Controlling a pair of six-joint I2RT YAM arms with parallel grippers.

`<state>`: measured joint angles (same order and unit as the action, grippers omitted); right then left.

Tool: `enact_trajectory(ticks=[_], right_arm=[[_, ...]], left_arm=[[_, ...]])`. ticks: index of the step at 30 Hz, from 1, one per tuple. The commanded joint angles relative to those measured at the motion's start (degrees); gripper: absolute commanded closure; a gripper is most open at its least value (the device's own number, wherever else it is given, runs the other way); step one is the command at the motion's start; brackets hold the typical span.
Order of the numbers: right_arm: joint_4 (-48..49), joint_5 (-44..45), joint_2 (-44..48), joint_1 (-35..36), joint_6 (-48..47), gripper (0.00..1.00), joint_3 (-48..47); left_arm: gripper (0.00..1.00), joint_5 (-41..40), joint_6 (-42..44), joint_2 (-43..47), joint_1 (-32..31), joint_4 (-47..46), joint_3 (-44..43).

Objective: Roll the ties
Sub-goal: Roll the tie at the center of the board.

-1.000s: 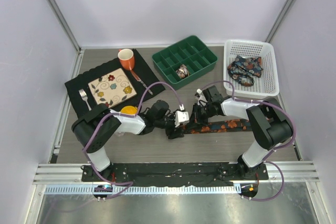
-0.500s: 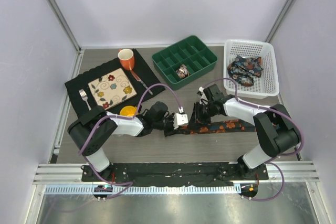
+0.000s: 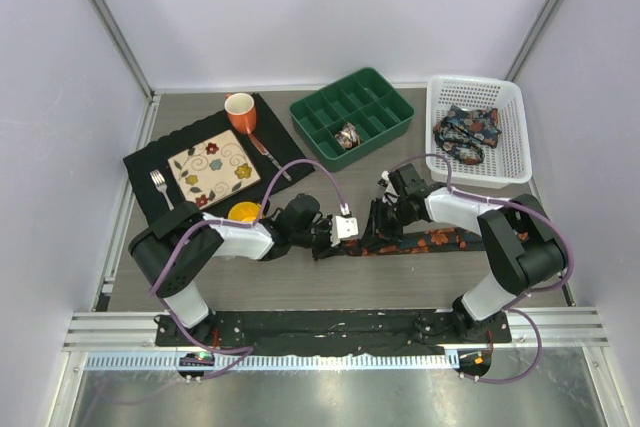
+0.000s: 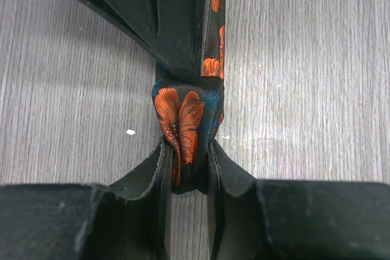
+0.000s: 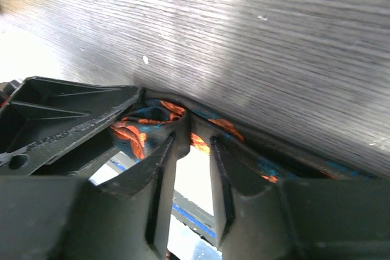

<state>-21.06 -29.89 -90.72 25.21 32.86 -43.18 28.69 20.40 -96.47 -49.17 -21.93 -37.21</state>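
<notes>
We are pinching the coiled end of the tie in the left gripper, mid-frame on the surface; the right gripper is standing slightly parted, empty. We are aiming for tight, even turns.

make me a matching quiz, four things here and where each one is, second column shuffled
Things:
1 fork
2 rolled tie
3 bundled tie
4 long tie

Places:
a in the white basket
b laid out on the table
c on the black placemat
d in the green divided tray

Pairs: 1-c, 2-d, 3-a, 4-b
</notes>
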Motion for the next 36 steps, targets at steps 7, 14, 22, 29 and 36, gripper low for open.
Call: enact_trajectory(ticks=[7, 14, 22, 29, 36], right_arm=[[2.2, -3.1, 4.1, -0.2, 3.3, 0.6, -2.1], [5.2, -3.6, -0.4, 0.3, 3.1, 0.62, -0.9], [4.9, -2.5, -4.3, 0.3, 0.2, 0.83, 0.2], [4.8, 0.7, -5.9, 0.0, -2.8, 0.99, 1.7], [6.5, 3.3, -5.8, 0.3, -3.8, 0.99, 2.1]], left_arm=[[0.9, -1.9, 1.0, -1.8, 0.1, 6.1, 0.5], [0.9, -1.8, 0.9, -2.0, 0.1, 6.4, 0.0], [0.9, -2.1, 0.6, -2.4, 0.2, 6.1, -0.1], [0.56, 3.1, -5.6, 0.6, 4.8, 4.4, 0.0], [0.32, 10.8, -8.6, 6.5, 7.8, -1.3, 6.5]])
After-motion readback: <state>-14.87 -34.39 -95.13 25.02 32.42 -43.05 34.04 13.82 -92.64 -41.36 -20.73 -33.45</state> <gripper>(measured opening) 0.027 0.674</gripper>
